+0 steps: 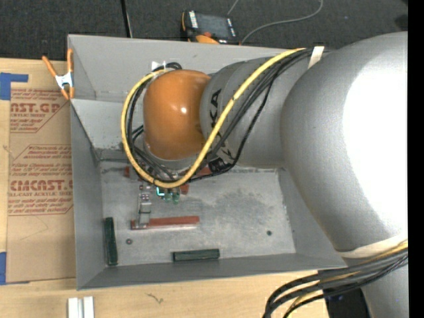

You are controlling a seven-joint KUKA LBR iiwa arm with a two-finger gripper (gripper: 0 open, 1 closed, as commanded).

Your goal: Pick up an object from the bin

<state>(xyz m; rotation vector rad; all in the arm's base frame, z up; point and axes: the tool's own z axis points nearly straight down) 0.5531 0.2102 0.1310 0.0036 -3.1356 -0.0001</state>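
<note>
Lying flat on the floor of the bin, left of the middle and toward the front, a reddish-brown bar runs roughly parallel to the front wall. The hand hangs just above the bar's left end, close enough that I cannot tell whether it touches. How far the hand is open cannot be told, since the wrist above hides most of it, and nothing can be seen gripped in it.

A dark green bar lies along the foot of the left wall, apart from the reddish-brown bar's left end. A second dark green bar lies along the front wall, just below the reddish-brown bar's right end and clear of it. The rest of the floor is scuffed grey metal.

Above the hand sits the rounded orange cover on the wrist, looped by yellow and black cables. The thick grey arm reaches in from the right and hangs over the bin's right side.
</note>
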